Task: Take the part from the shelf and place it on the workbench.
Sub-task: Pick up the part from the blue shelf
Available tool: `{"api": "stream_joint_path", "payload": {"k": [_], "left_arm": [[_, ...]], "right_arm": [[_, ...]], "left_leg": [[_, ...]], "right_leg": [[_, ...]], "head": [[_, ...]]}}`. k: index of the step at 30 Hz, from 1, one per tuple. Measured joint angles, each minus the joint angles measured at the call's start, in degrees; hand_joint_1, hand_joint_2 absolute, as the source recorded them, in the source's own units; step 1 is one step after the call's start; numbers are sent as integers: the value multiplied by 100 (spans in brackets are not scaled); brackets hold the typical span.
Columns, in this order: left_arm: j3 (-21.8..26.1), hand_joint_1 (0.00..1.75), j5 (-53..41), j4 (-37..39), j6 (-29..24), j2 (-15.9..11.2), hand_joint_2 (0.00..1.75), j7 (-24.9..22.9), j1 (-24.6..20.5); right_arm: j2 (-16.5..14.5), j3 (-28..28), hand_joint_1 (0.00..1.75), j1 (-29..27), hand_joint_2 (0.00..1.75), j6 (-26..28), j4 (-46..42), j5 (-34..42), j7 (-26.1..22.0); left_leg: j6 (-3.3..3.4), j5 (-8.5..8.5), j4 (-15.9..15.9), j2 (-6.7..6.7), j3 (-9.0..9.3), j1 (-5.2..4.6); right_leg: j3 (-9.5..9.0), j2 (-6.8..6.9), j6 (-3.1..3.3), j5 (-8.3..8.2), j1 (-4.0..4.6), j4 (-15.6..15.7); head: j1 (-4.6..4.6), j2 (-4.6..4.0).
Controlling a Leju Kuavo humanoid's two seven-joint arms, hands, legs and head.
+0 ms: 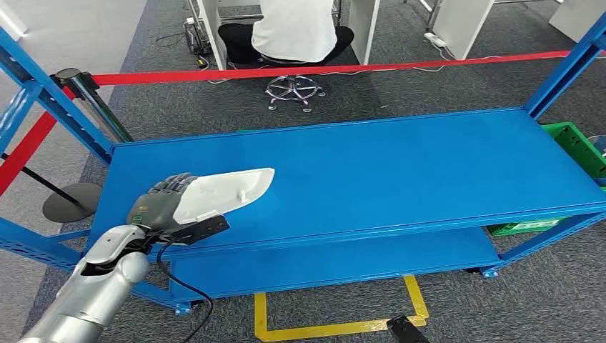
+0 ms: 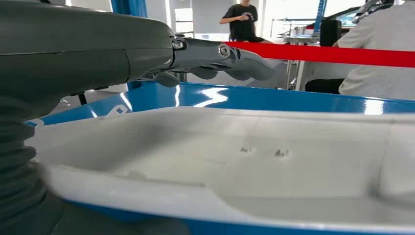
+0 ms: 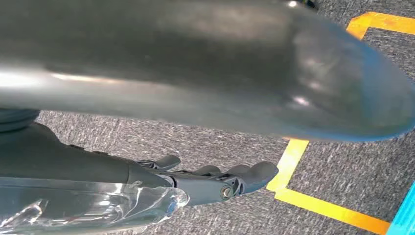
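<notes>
The left hand has its fingers stretched out, open, beside the near end of the white part, which is at the front-left corner of the blue shelf; whether it rests on the surface cannot be told. In the left wrist view the part is seen against the blue sheet with the fingers stretched over it. Next, the robot should close its left fingers on the part and lift it. The right hand hangs over the floor, fingers loosely curled, holding nothing.
</notes>
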State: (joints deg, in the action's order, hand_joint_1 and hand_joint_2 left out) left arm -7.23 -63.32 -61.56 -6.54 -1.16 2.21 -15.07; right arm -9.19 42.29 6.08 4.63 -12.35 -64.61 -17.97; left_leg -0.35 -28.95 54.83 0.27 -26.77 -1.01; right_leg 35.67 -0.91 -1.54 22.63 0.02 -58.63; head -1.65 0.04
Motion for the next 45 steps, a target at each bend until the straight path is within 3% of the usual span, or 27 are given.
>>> {"api": "stream_joint_path", "payload": {"k": [30,45], "left_arm": [[-284,175,105,155,-190,108,175,109,-116],[-460,175,243,-1414,-792,200,175,457,657]], "right_arm": [[-3,1,0,-12,0,68,0,19,0],[-3,28,0,-72,0,173,0,110,-130]], "left_leg": [[3,1,0,0,0,-5],[8,-3,0,1,-2,-6]], "right_leg": [[-3,1,-4,-3,-4,0],[3,-1,-4,-2,-4,3]], "head": [[1,0],[1,2]]}}
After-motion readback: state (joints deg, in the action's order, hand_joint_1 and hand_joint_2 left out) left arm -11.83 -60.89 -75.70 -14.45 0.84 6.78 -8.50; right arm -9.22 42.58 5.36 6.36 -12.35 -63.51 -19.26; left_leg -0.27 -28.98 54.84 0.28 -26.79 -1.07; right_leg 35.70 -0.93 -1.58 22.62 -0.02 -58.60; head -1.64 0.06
